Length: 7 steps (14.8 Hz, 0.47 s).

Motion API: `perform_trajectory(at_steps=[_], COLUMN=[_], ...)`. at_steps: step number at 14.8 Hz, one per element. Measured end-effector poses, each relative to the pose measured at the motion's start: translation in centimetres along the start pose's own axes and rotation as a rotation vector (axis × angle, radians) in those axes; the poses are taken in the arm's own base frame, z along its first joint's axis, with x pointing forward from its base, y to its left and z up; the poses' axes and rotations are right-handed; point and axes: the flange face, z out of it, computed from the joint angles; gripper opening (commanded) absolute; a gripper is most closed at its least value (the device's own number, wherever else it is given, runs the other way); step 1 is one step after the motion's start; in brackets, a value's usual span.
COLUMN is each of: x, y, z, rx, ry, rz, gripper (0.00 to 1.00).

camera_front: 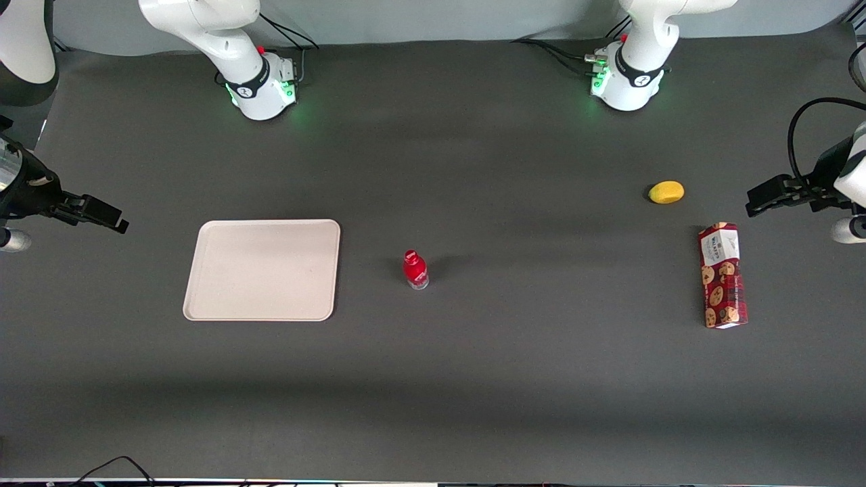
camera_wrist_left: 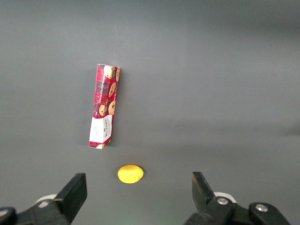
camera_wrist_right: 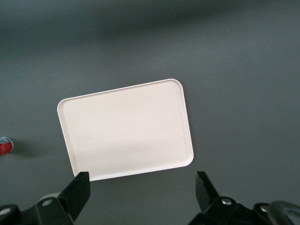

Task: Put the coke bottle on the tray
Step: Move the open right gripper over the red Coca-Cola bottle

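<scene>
One coke bottle [camera_front: 415,269], one tray [camera_front: 262,269], one wide-spread gripper [camera_front: 111,221] above table edge.

A dark table [camera_front: 473,379] seen from the front. A small red coke bottle [camera_front: 415,269] stands upright by itself, with bare table on all sides. A flat beige tray [camera_front: 262,269] lies beside it toward the working arm's end, apart from it, with a strip of bare table between them; the tray's surface holds nothing. The gripper [camera_front: 101,213] hangs at the working arm's end of the table, fingers spread wide, with nothing between them, and open table lies between it and the tray. A yellow lemon [camera_front: 666,192] and a red cookie box [camera_front: 722,275] lie well apart, toward the parked arm's end
</scene>
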Motion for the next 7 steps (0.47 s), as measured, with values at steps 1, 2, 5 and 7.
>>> perform_trajectory(at_steps=[1,2,5,7], x=[0.04,0.06,0.12,0.22], y=[-0.01,-0.01,-0.03,-0.05], z=[-0.09,-0.15,-0.44,-0.51], rx=[0.0,0.0,0.001,0.001], ry=[0.002,0.003,0.009,0.011], rz=[0.0,0.0,0.0,-0.001], gripper=[1.0,1.0,1.0,1.0])
